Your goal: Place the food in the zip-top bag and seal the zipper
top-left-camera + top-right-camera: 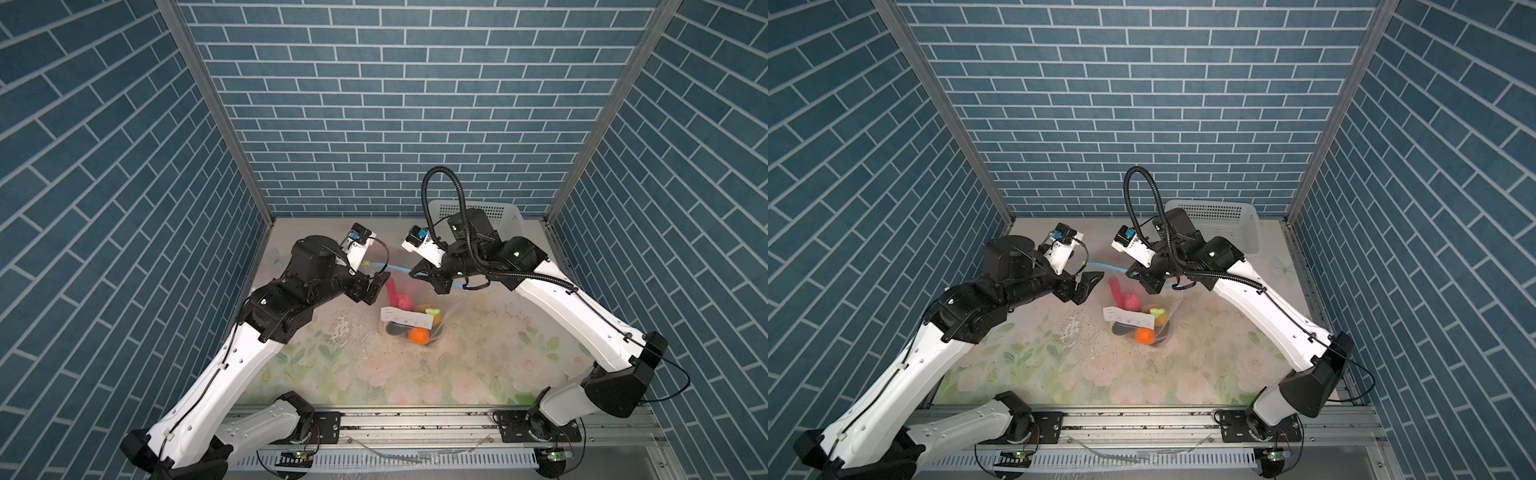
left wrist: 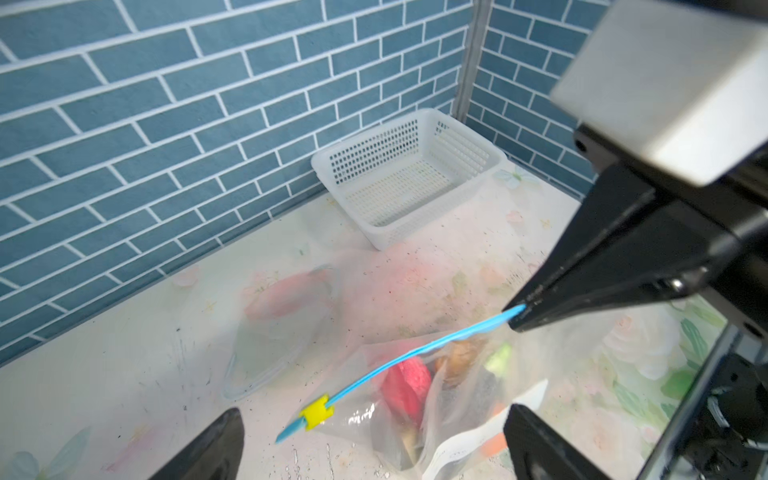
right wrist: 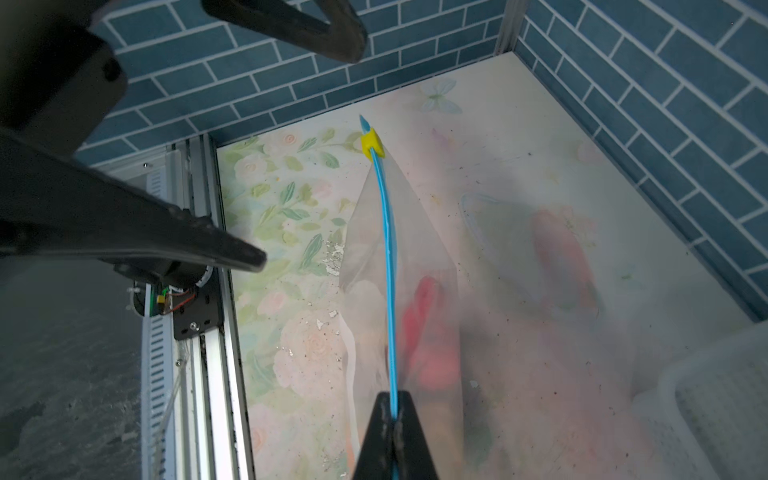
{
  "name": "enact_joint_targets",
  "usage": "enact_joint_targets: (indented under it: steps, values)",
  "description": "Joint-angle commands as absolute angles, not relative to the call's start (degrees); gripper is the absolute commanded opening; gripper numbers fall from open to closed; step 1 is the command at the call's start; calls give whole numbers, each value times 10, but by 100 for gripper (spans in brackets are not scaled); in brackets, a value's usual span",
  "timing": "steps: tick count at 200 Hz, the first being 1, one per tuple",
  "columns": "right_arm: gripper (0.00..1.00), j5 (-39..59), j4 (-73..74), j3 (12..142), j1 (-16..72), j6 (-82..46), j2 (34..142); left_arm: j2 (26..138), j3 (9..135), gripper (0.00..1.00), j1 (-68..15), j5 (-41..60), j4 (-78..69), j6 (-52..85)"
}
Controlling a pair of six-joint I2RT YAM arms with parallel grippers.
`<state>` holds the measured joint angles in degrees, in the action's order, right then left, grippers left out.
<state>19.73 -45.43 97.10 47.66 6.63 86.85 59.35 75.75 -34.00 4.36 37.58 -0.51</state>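
I've got the right gripper (image 3: pixel 392 409) pinching the zipper (image 3: pixel 388 249) partway along, zip-top bag (image 1: pixel 405 318) of food (image 1: pixel 417 336) sagging onto the table (image 1: pixel 332 374), left gripper (image 1: pixel 1088 287) spread wide beside the yellow slider (image 2: pixel 316 411), so I'd ease it down flat before letting go.

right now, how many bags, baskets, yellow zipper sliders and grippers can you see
zip-top bag: 1
white basket: 1
yellow slider: 1
grippers: 2, the left gripper and the right gripper
total: 5
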Motion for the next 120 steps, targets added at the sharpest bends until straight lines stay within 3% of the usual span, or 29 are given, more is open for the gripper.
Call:
enact_joint_targets:
  steps: [1,33,70,120]
  values:
    - [0,127,-429,982,478,-132,867,584,763,99,-337,-7,347,39]
    - [0,96,-482,1046,490,-263,900,583,753,99,-336,-12,327,70]
    - [0,85,-507,1099,513,-308,922,584,741,99,-312,-33,318,106]
    - [0,59,-430,1107,545,-397,929,528,698,99,-279,-35,329,151]
